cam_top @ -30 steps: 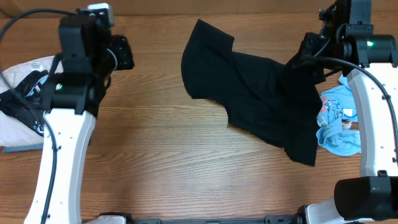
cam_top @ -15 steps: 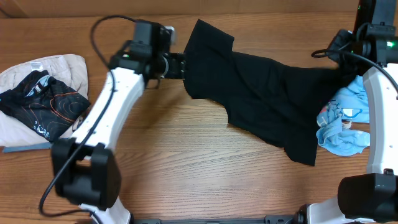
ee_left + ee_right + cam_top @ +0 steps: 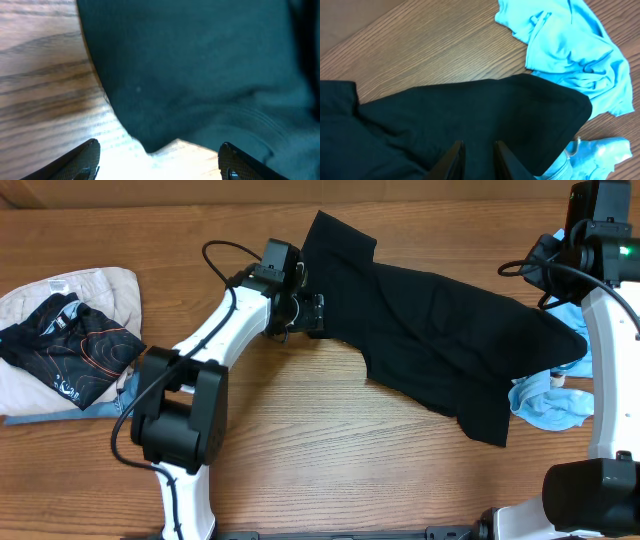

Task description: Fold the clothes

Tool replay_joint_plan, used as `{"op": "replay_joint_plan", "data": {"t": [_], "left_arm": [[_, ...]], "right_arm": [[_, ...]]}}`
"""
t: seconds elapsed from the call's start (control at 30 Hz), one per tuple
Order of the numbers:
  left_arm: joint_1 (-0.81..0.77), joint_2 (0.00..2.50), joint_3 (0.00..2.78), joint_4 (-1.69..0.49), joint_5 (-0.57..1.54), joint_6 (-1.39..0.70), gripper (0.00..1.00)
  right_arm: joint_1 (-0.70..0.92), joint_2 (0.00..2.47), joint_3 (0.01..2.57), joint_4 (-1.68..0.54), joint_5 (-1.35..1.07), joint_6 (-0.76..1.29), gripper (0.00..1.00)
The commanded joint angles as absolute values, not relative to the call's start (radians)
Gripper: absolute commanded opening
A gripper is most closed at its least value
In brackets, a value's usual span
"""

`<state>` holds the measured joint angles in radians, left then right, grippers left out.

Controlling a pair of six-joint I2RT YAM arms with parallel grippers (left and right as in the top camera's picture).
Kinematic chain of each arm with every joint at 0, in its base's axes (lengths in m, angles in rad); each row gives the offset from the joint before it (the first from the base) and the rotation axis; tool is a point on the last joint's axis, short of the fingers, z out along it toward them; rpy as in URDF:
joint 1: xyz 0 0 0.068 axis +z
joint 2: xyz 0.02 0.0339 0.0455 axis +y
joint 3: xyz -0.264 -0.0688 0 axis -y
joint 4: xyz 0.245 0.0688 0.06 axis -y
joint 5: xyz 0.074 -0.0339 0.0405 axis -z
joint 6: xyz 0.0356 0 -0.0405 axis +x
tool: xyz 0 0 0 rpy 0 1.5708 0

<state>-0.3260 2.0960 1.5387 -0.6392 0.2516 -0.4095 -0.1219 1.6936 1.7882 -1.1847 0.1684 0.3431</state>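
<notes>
Lying slantwise across the middle and right of the wooden table point(image 3: 300, 460), the black garment point(image 3: 440, 340) is spread mostly flat, with its right corner over a light blue shirt point(image 3: 545, 405). The overhead view alone shows the whole layout. The left arm reaches in so that the left gripper point(image 3: 308, 310) sits at the garment's left edge, and the right arm stands at the far right. At the left end of the table, well apart, a printed black fabric point(image 3: 70, 345) rests on a pale cloth point(image 3: 95, 285).

The left wrist view shows what the overhead cannot: the left gripper's jaws stand wide, bare wood lies between the fingertips, and the garment's edge lies just ahead of them, ungripped.

The right wrist view looks down on the garment's rounded corner overlapping the blue shirt. The right gripper point(image 3: 477, 157) hangs above the black cloth with its jaws only narrowly parted and nothing between them.
</notes>
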Motion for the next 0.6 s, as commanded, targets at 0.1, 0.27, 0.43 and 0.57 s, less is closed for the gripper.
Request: {"op": "replay_joint_plan", "data": {"t": [0.1,0.27,0.43,0.57], "left_arm": [[-0.334,2.176,1.558,-0.548,0.334,-0.453,0.69],[-0.334,2.181,1.559,-0.523,0.349,-0.449,0.07],[-0.294,2.164,1.565,-0.594,0.322,-0.402,0.04],[-0.201,2.093,1.583,-0.651,0.224,-0.306,0.04]], "right_arm": [[-0.120,1.699,1.794,-1.188,0.152,0.345,0.23],[-0.120,1.699,1.794,-1.196,0.152,0.344,0.23],[-0.120,1.699,1.794,-1.204,0.152,0.344,0.23],[-0.120,1.699,1.794,-1.215,0.152,0.344,0.23]]}}
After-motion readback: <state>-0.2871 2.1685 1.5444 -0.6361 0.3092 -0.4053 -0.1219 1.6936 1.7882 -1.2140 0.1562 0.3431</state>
